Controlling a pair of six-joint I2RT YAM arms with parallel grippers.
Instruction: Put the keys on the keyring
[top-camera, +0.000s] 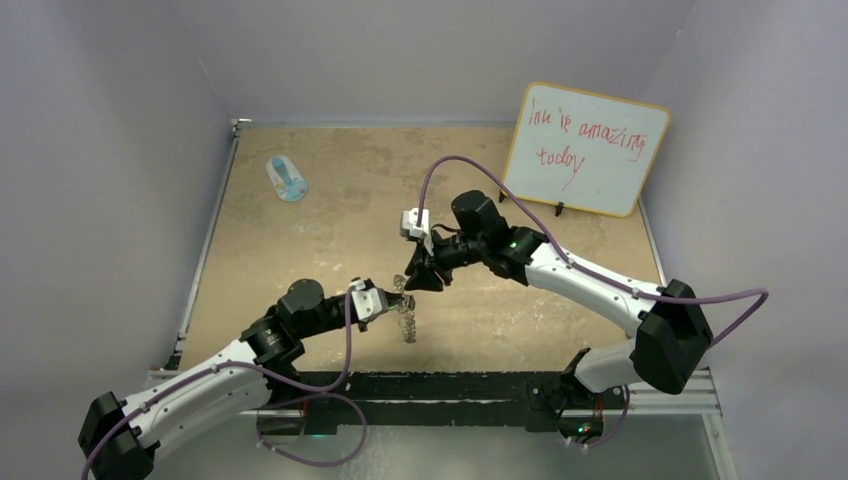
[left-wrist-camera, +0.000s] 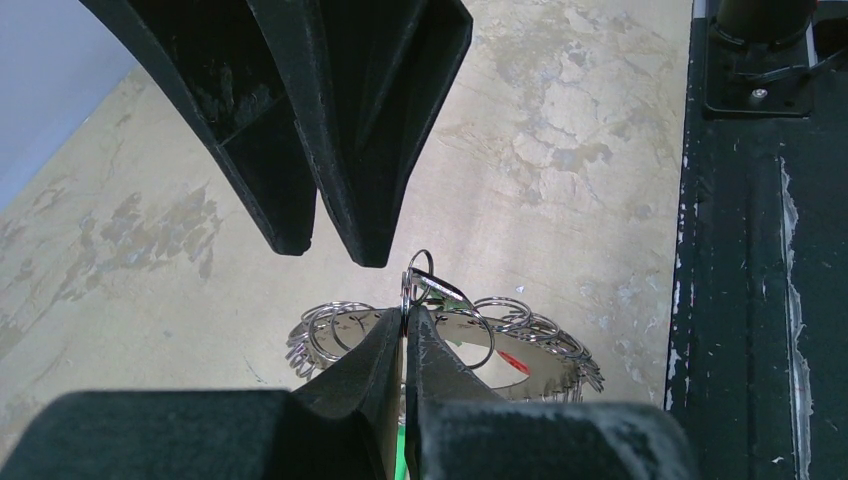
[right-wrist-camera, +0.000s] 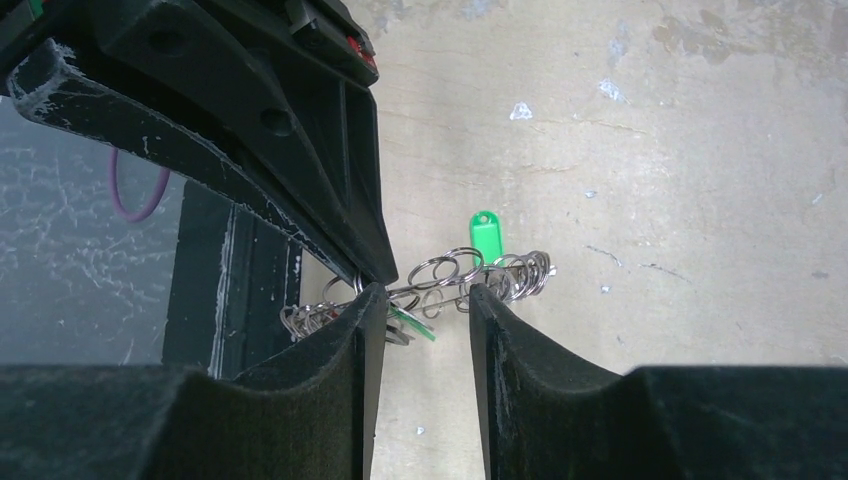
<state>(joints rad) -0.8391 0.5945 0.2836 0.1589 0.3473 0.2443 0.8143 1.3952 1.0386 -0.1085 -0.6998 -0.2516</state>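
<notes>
My left gripper (top-camera: 392, 304) is shut on a small wire loop (left-wrist-camera: 419, 278) at the rim of the keyring (top-camera: 406, 322), and the ring hangs well above the table. In the left wrist view the flat silver keyring (left-wrist-camera: 545, 378) lies below my fingertips, with a red tag (left-wrist-camera: 511, 361) showing through its hole. My right gripper (top-camera: 420, 279) hovers just beyond it, open. In the right wrist view its fingers (right-wrist-camera: 365, 330) flank the edge-on ring of loops (right-wrist-camera: 505, 276) without closing on it. One green key tag (right-wrist-camera: 485, 235) hangs at the far side, another (right-wrist-camera: 413, 326) by my left finger.
A whiteboard (top-camera: 585, 148) with red writing leans at the back right. A blue-and-white oval object (top-camera: 287, 178) lies at the back left. A black rail (top-camera: 450, 385) runs along the table's near edge. Walls close in on both sides.
</notes>
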